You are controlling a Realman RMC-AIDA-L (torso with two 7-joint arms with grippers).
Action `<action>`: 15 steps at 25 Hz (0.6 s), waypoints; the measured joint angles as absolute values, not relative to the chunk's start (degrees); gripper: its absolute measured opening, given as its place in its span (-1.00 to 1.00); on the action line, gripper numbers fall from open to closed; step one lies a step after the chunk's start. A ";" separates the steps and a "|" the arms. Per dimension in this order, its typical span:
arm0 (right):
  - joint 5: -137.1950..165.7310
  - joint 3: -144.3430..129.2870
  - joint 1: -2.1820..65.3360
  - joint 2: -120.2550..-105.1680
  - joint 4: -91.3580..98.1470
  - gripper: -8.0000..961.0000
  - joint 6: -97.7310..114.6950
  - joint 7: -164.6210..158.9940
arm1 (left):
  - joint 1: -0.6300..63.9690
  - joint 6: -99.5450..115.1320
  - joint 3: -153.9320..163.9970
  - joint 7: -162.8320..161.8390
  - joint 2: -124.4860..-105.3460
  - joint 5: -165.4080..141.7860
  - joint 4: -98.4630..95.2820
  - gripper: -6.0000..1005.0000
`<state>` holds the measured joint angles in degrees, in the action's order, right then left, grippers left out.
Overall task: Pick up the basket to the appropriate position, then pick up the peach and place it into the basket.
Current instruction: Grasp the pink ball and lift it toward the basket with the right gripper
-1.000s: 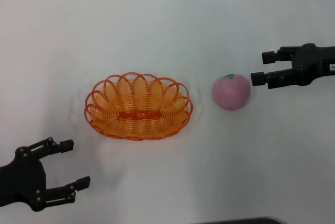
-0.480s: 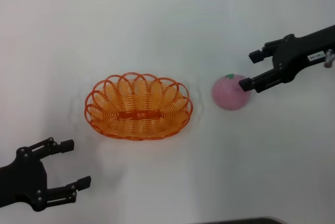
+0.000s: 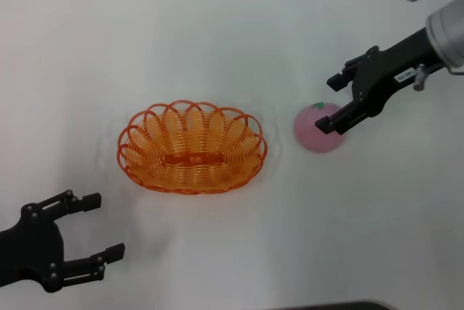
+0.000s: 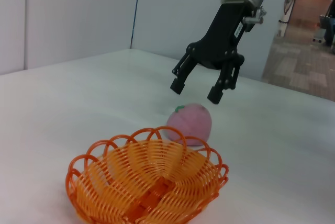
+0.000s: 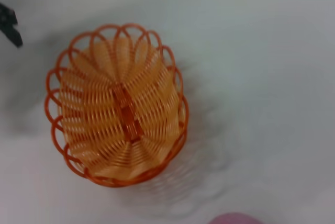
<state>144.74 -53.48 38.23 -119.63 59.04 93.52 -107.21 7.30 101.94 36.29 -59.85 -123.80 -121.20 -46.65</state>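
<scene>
The orange basket (image 3: 192, 147) sits empty on the white table, left of centre; it also shows in the left wrist view (image 4: 146, 182) and the right wrist view (image 5: 118, 130). The pink peach (image 3: 310, 135) rests on the table just right of the basket, and shows in the left wrist view (image 4: 191, 123) and at the edge of the right wrist view (image 5: 235, 219). My right gripper (image 3: 330, 103) is open and hovers just above the peach's right side, pointing down, as the left wrist view (image 4: 194, 92) also shows. My left gripper (image 3: 105, 226) is open and empty at the front left, apart from the basket.
The white table (image 3: 217, 35) stretches around both objects. White walls stand behind the table in the left wrist view (image 4: 78, 14). A dark edge (image 3: 326, 306) runs along the table's front.
My right gripper has moved left from beside the peach to above it, staying open. The left arm, the basket and the peach have not moved.
</scene>
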 joint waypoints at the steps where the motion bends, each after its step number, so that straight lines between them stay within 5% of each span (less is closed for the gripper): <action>1: 145.12 -55.04 38.43 -119.72 59.07 0.89 92.71 -108.02 | 7.26 101.97 36.27 -59.85 -123.79 -121.18 -46.70 0.71; 15: 145.29 -62.35 39.96 -120.17 57.62 0.83 89.77 -111.38 | 7.02 102.36 36.21 -59.85 -123.75 -121.17 -47.10 0.71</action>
